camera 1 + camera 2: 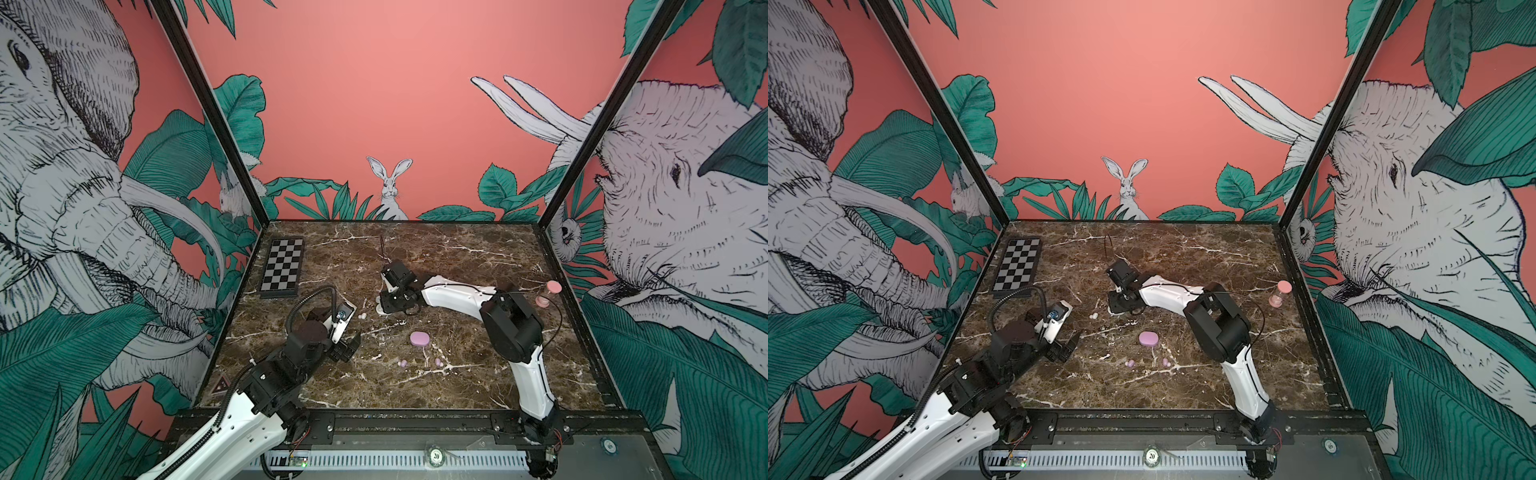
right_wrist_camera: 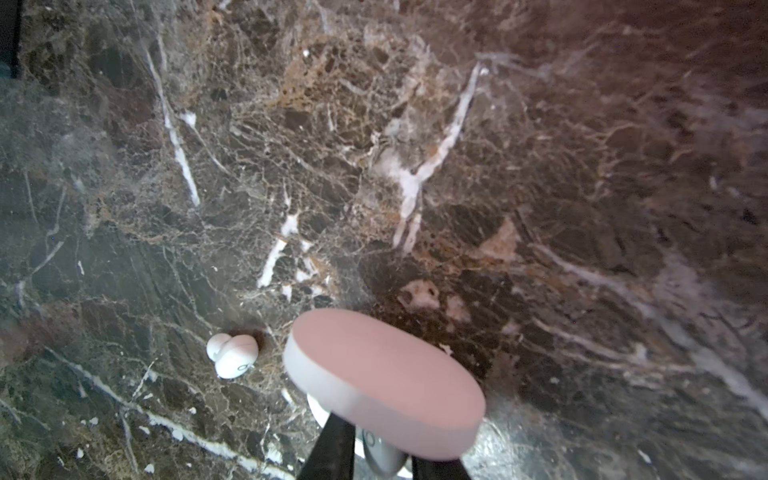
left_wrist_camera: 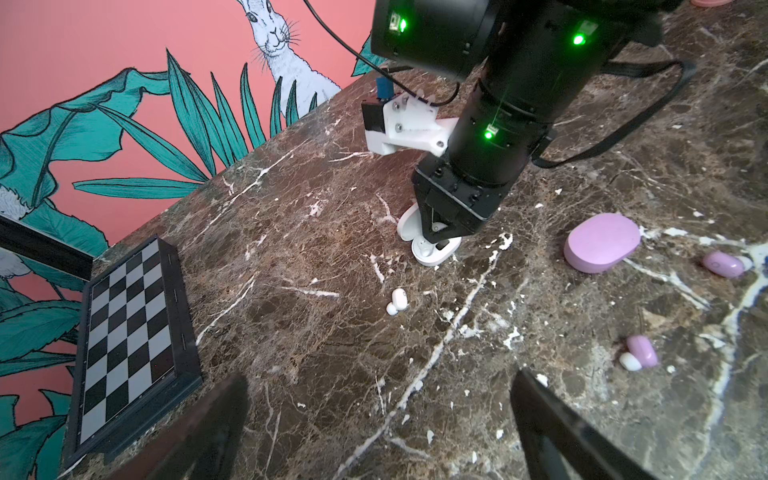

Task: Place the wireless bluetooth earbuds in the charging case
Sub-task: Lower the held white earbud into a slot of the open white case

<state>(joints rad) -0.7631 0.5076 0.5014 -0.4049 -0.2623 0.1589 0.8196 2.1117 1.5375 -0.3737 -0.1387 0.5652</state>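
White case (image 3: 424,254): stood open, right gripper (image 3: 434,237) clenched on a white earbud (image 2: 382,455) at its mouth.
Lilac case (image 3: 601,242): lay shut.
Left gripper (image 1: 347,347): hung released.

Soft even light, faint shadows, bowed edges, blurry wrist foregrounds

White arm shells (image 1: 457,293), black joints (image 1: 513,328), black cables (image 1: 309,296), green indicator lights (image 3: 577,39).

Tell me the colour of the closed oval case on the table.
Lilac-purple; the closed oval case shows best in the left wrist view.
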